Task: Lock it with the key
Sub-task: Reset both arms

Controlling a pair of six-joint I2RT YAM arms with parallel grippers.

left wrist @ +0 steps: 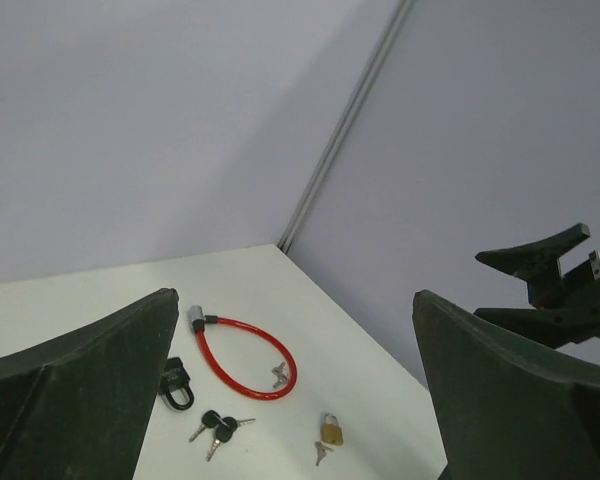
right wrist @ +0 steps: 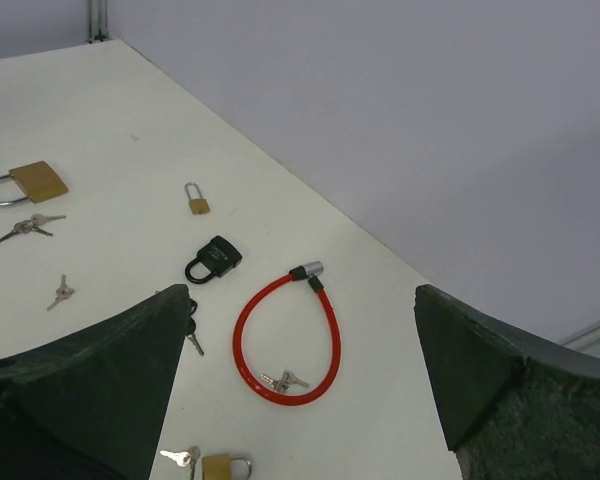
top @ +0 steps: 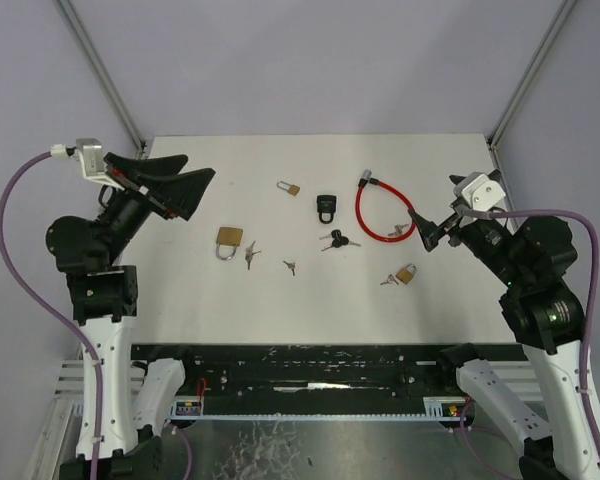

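Observation:
Several padlocks and keys lie on the white table (top: 180,290). A red cable lock (top: 359,212) holds a key pair (top: 398,231) inside its loop. A black padlock (top: 326,208) lies beside black-headed keys (top: 335,240). A large brass padlock (top: 229,240) has keys (top: 250,252) next to it. A small brass padlock (top: 407,273) lies at the front right. My left gripper (top: 185,190) is open and empty, raised above the table's left side. My right gripper (top: 435,225) is open and empty, raised just right of the cable lock (right wrist: 237,350).
A small long-shackle brass padlock (top: 289,188) lies at the back centre. A loose key pair (top: 290,267) lies in the middle. Grey walls with metal corner posts (top: 105,75) enclose the table. The right arm (left wrist: 555,285) shows in the left wrist view.

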